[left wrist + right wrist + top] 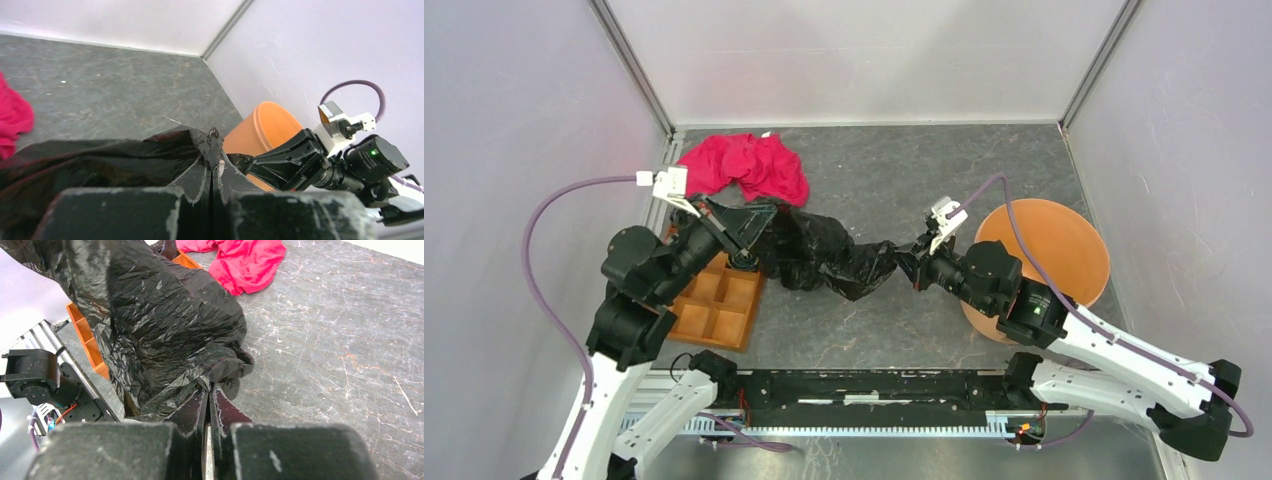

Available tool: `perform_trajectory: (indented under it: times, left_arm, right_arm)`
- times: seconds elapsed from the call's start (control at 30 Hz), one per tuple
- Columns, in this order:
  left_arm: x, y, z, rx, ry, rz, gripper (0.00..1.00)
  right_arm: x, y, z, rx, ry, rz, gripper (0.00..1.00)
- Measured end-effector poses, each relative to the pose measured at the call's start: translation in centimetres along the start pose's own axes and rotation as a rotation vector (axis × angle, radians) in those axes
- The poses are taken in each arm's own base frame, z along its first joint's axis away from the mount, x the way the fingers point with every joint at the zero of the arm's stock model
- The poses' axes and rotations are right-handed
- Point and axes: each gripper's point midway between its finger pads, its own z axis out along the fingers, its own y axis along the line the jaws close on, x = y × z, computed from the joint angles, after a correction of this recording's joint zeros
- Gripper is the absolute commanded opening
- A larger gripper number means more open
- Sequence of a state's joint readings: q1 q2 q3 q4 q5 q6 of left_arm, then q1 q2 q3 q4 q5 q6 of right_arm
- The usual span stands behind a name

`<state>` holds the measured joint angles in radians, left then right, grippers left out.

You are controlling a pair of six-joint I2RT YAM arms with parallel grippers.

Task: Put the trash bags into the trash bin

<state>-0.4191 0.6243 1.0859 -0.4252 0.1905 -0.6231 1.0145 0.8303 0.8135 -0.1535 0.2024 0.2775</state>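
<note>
A: Top cam?
B: High, behind the arm bases (714, 365), looking down and forward. Whole table (894, 190) in frame, seen from far.
A: Left wrist?
B: Low and tight over the left gripper (214, 145). Faces right, toward the trash bin (265, 122) and the right arm (325, 167).
A: Right wrist?
B: Close over the right gripper (207, 392). Faces left, toward the tray (80, 322).
A: Overlap?
B: Black bag (824, 255) and red cloth (749, 165) in all three views. Trash bin in top and left wrist only.

Count on table: 1 black trash bag (824, 255), 1 orange trash bin (1064, 240), 1 red cloth (744, 165), 1 compartment tray (719, 305). Grippers, 2: left gripper (749, 258), right gripper (911, 268).
</note>
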Motion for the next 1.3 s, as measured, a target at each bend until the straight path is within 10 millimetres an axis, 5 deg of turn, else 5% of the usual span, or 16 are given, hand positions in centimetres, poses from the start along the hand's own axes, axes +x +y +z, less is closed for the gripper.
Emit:
perform_trajectory:
  times: [0.17, 0.37, 0.63, 0.8, 1.0, 1.13, 1.3]
  left_arm:
    - [2.5, 0.7, 3.2, 0.057, 0.080, -0.008, 0.02]
    - [7.2, 4.9, 7.1, -0.015, 0.172, -0.048, 0.02]
    - [6.2, 8.6, 10.1, -0.177, 0.117, -0.013, 0.02]
    - [5.4, 9.1, 10.8, -0.185, 0.076, 0.044, 0.02]
    - [6.7, 9.3, 12.8, -0.124, 0.113, 0.072, 0.02]
    - [9.5, 9.2, 13.8, -0.061, 0.199, 0.062, 0.02]
    - [10.1, 8.6, 13.8, -0.035, 0.215, 0.091, 0.02]
  right_arm:
    - [0.0, -0.1, -0.1, 0.010, 0.020, 0.010, 0.24]
    - [-1.3, -1.1, 0.4, 0.091, 0.072, -0.062, 0.54]
    - [-3.8, -2.9, -0.9, 0.201, 0.134, -0.161, 0.97]
    - [-5.6, -3.7, -4.2, 0.219, 0.073, -0.151, 0.98]
    - [-6.5, -7.6, -8.3, 0.431, 0.089, -0.150, 0.98]
    - [-5.0, -9.1, -10.2, 0.520, 0.147, -0.132, 0.98]
    - [-2.2, -9.4, -10.9, 0.529, 0.230, -0.102, 0.98]
